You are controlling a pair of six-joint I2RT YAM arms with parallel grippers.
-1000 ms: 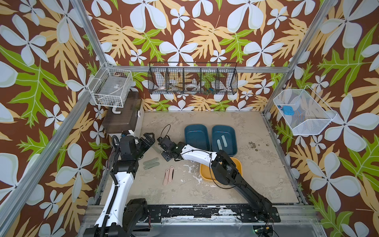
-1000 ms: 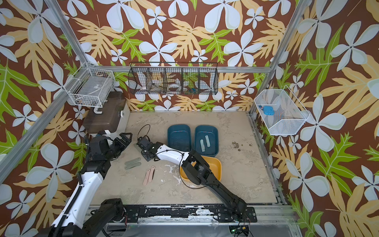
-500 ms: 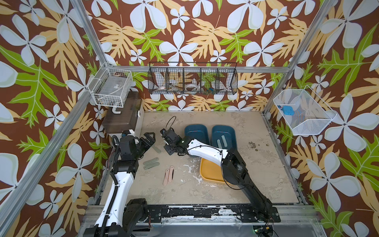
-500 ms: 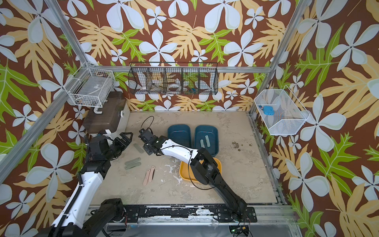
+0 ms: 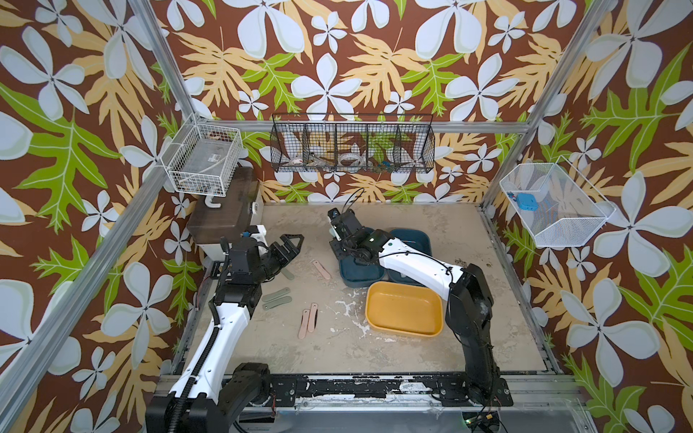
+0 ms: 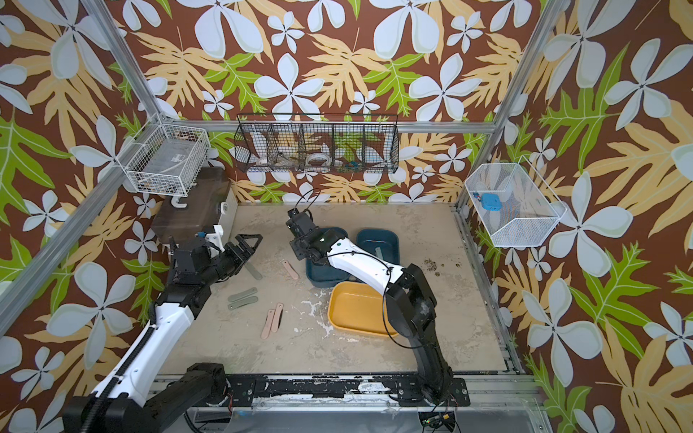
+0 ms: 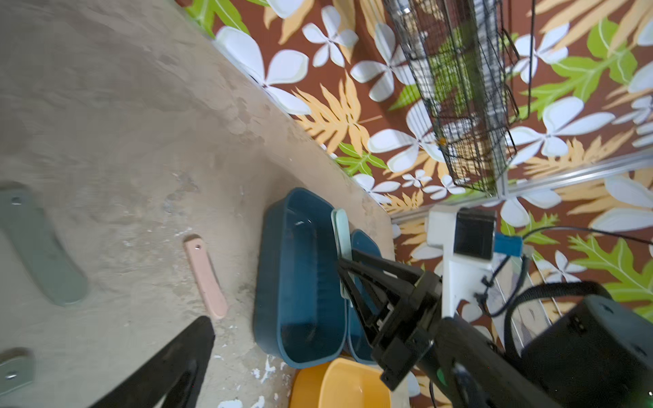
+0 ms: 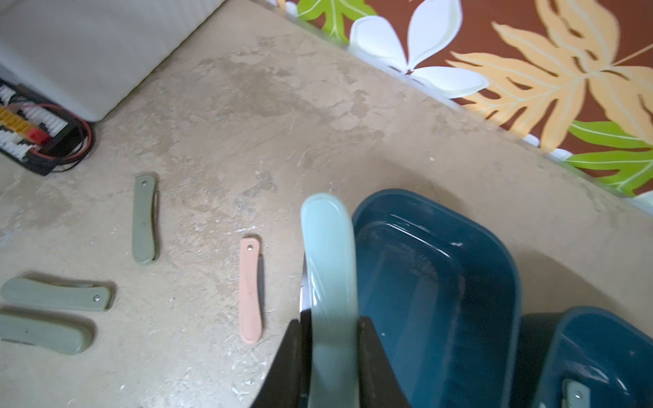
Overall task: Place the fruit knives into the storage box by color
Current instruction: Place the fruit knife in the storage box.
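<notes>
Step in hand: carrying, blue set. Clamping right jaws on light blue knife (image 8: 328, 254), hovering at left rim of left dark blue box (image 8: 434, 282). Holding left jaws wide apart, empty, above counter (image 5: 375, 356) at left. Leaving loose on counter: three grey-green knives (image 5: 276, 294), three pink knives (image 5: 303, 325). Next, probably: shifting right over right dark blue box (image 5: 420, 240), already containing a pale knife, then parting jaws.

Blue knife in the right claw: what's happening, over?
Right claw shut on light blue knife, at dark blue tray rim. Left claw open, empty. Nothing blocking.
</notes>
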